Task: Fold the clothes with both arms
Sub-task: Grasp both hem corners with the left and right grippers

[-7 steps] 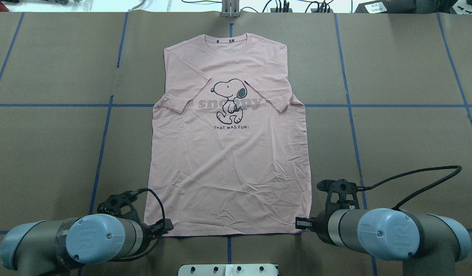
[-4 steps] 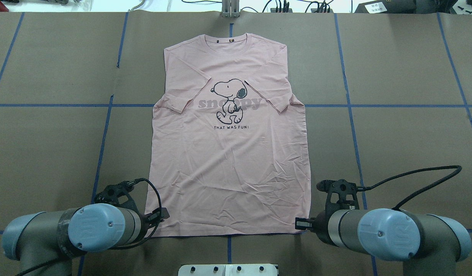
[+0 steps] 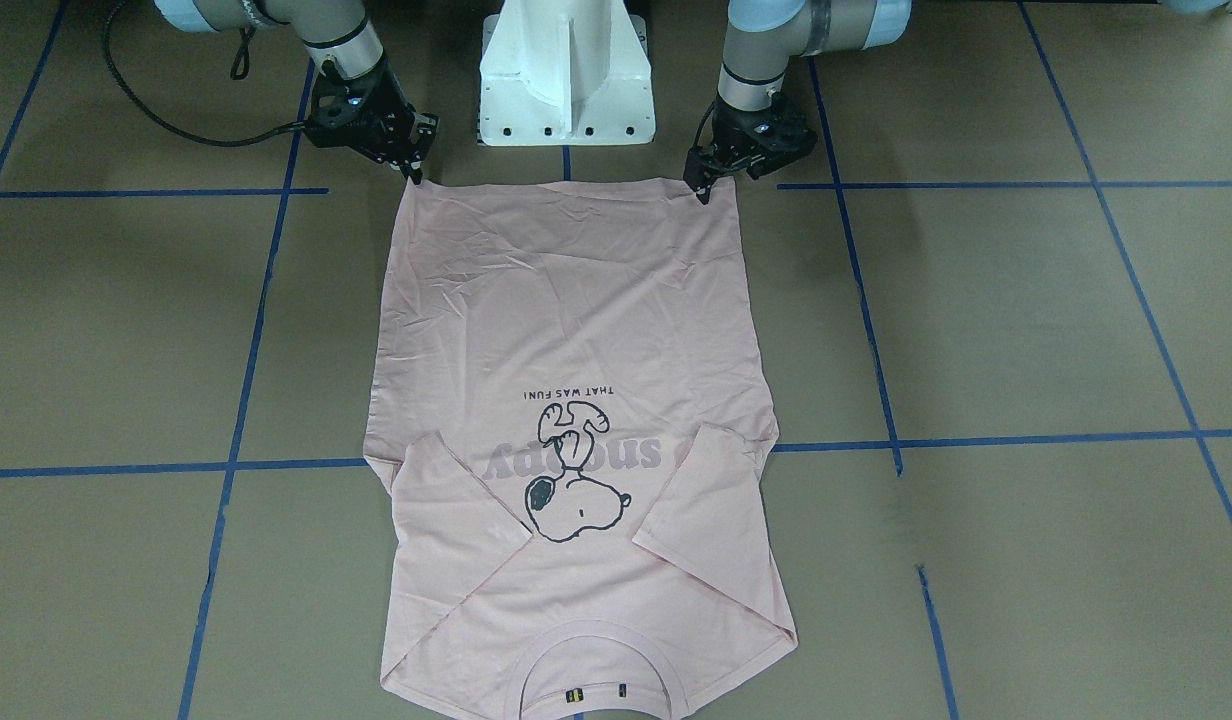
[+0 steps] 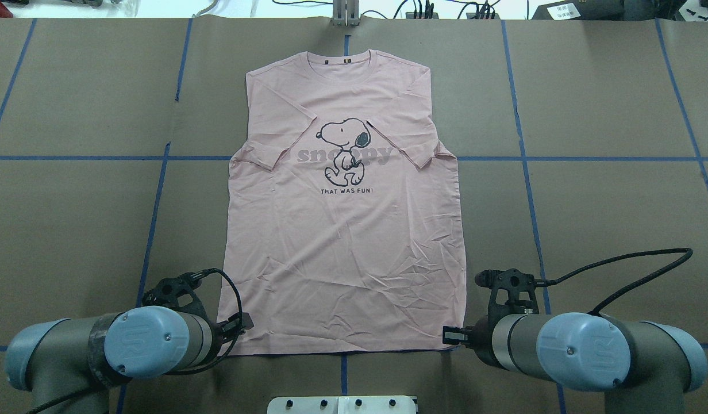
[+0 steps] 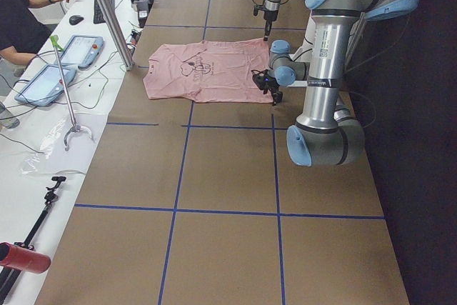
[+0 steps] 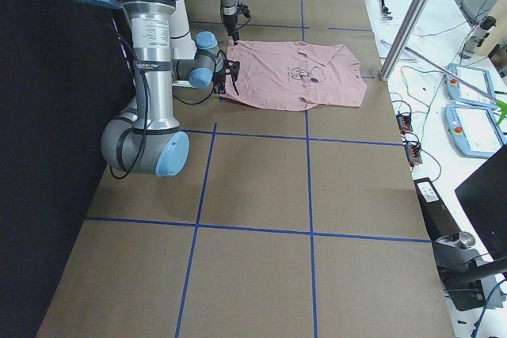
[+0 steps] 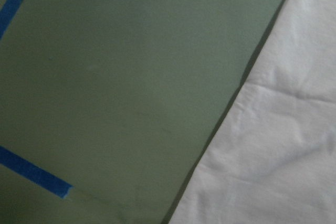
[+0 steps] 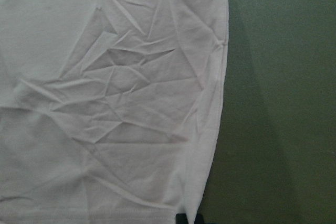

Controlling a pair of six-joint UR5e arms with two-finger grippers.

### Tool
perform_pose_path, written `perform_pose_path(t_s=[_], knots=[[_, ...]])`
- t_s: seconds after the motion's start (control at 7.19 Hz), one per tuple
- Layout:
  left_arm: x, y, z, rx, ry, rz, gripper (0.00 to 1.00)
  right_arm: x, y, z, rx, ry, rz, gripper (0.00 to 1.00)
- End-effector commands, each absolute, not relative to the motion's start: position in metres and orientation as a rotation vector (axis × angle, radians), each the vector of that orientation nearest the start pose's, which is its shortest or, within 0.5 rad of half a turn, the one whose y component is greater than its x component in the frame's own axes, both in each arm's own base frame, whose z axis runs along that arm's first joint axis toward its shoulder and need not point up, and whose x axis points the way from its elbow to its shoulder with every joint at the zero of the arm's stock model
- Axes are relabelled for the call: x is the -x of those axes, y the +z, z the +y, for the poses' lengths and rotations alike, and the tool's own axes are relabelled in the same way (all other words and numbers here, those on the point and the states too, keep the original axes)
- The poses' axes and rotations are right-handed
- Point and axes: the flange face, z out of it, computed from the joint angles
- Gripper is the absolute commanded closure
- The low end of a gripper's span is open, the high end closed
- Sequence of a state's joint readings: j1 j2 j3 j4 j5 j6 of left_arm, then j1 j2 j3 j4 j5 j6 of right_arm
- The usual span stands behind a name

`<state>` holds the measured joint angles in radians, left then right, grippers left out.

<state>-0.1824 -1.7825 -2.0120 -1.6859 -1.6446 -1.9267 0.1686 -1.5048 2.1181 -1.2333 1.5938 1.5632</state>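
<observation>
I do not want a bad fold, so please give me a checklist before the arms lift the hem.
1. The shirt lies flat, print up: ok.
2. Both sleeves are folded inward onto it: ok.
3. The left gripper is at the hem, near its corner: ok.
4. The right gripper is at the other hem corner: ok.
5. Each gripper is shut on cloth: cannot tell for the left one.

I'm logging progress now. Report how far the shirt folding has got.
Done: the T-shirt lies flat, both sleeves folded in over its front. In hand: the left gripper and right gripper sit at the corners of the hem; the right one grips, whether the left one does is unclear. Left: the hem isn't lifted, so the body folds remain.
</observation>
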Motion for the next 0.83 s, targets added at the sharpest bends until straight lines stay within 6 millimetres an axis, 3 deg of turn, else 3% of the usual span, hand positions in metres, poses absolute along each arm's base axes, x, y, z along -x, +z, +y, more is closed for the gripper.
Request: perform_pose_path(t_s=[0.0, 0.28, 0.42, 0.7], knots=[[-0.5106, 0.3424, -0.2204, 0.143, -0.482, 0.765, 0.11, 0.4587, 0.3374, -0.2109, -0.061, 0.137, -0.95, 1.0], [-0.5127, 0.3465, -0.2209, 0.142, -0.486, 0.756, 0.15, 0.4585, 0.3382, -0.2108, -0.061, 0.137, -0.949, 1.0], [-0.5137, 0.3464, -0.2201, 0.144, -0.486, 0.755, 0.24, 0.4585, 0.3382, -0.2108, -0.061, 0.137, -0.949, 1.0], [-0.5134, 0.3465, -0.2193, 0.144, -0.486, 0.755, 0.68, 0.4581, 0.3372, -0.2108, -0.061, 0.137, -0.952, 1.0]])
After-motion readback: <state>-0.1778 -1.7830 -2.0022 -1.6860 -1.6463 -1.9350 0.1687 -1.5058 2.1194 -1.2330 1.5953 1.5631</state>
